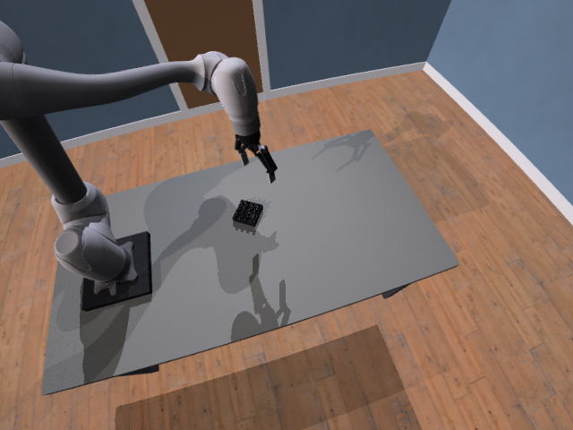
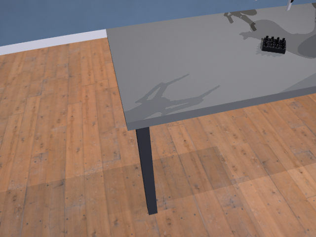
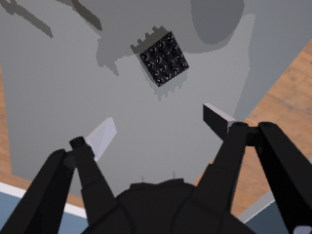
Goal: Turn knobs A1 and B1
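Knob box (image 1: 247, 212) stands on its feet near the middle of the grey counter (image 1: 370, 231), its black knobs too small to read. Well above and beyond it, the gripper (image 1: 258, 168) hangs with fingers spread wide apart, holding nothing, apart from the box in the wrist view.

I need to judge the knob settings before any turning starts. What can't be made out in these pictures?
- Knob lines, marks and printed names on the knob box: too small in the top and exterior views, too dark in the wrist view.
- The socket side: not discernible in any view.
- The open gripper: cut off by the top edge in the exterior view.
- The table: its right part is cut off in the exterior view.
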